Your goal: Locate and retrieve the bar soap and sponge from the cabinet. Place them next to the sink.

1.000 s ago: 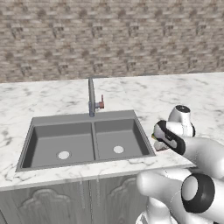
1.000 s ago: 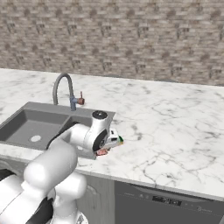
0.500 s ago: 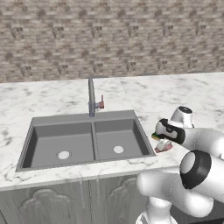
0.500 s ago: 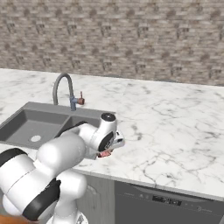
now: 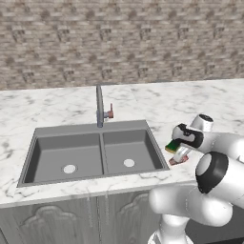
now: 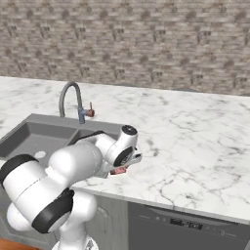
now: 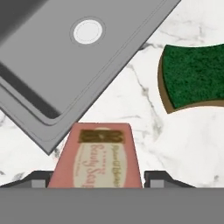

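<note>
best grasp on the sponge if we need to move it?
Likely from above, end effector closing across the two long inward-curving edges. The sponge lies flat on the counter, green face up, clear of the soap and the sink rim. Its curved ends look harder to pinch.

Counter [image 7: 131,100]: I logged white marble with grey veining, polished smooth. Sink [image 7: 65,70]: matt grey, metal-looking, even finish. Faucet [image 5: 99,106]: slim brushed steel. Sponge [image 7: 194,74]: coarse, fibrous dark green top over a brownish body. Bar soap [image 7: 97,157]: smooth pinkish-red with a pale printed label. Back wall [image 5: 119,43]: rough brown-grey brick.
</note>
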